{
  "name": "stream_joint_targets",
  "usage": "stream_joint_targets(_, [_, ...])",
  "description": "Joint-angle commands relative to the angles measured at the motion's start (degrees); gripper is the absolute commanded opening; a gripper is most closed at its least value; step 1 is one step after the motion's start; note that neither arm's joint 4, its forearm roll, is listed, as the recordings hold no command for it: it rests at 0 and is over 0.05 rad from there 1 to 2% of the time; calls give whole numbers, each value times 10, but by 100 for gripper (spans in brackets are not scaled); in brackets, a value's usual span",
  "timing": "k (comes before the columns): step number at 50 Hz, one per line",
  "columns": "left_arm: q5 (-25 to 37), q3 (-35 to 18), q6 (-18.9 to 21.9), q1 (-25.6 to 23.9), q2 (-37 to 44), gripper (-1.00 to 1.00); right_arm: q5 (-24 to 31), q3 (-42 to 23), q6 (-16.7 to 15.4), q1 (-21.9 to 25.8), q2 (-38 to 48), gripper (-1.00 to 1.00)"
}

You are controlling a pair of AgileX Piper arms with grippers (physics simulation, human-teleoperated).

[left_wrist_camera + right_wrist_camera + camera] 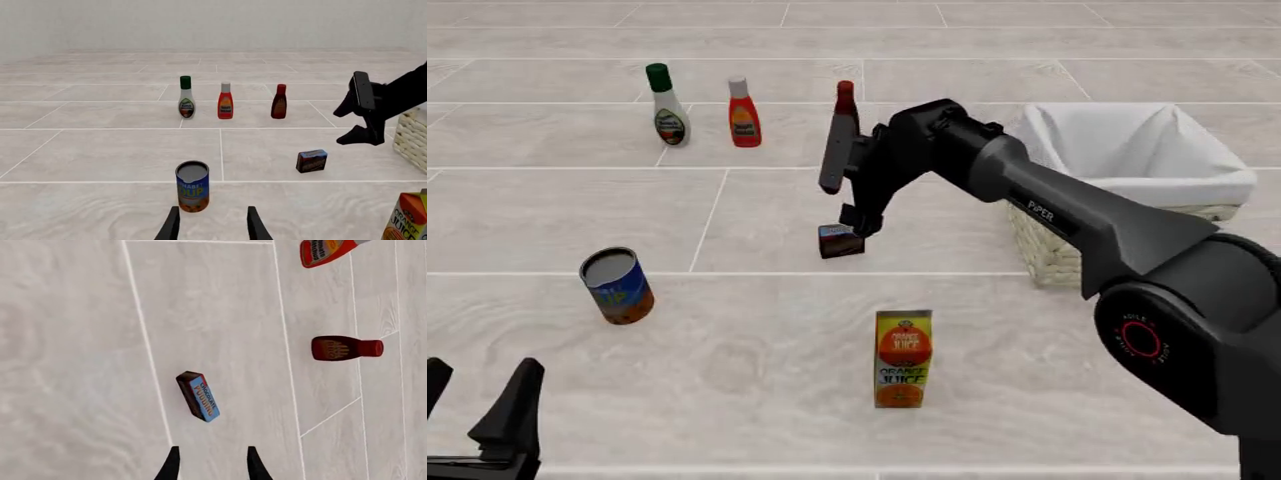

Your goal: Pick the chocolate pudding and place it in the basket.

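— Just below the right tool (pixel 843 190), what was there?

— The chocolate pudding (pixel 841 241), lying on the counter (pixel 761 330) beneath the fingertips and apart from them. The tool's fingers were spread with nothing between them. The basket (pixel 1132 170) stood off to the tool's right, beyond the forearm.

— What might have gone wrong?

— By my reading, the alignment. In the right wrist view the box (pixel 198 395) lay askew to the fingers and a little ahead of the gap, so a straight descent might have landed a fingertip on its top or pinched a corner and spun it away.

— Anything nearby to hit?

— The dark red-brown bottle (pixel 845 101) stood beyond the tool, the orange juice carton (pixel 904 358) in front of it; a wide swing toward the basket could have clipped the rim.

— And the left tool (pixel 481 415)?

— Spread and empty, at the front left corner, nearer the camera than the soup can (pixel 617 285).
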Motion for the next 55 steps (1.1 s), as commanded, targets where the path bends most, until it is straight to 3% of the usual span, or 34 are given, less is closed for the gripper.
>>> stream_joint_targets(1, [1, -1, 0, 0, 0, 100, -5, -13, -9, -9, 27, 100])
stream_joint_targets(55, [-1, 0, 0, 0, 1, 100, -15, -107, -71, -37, 155, 100])
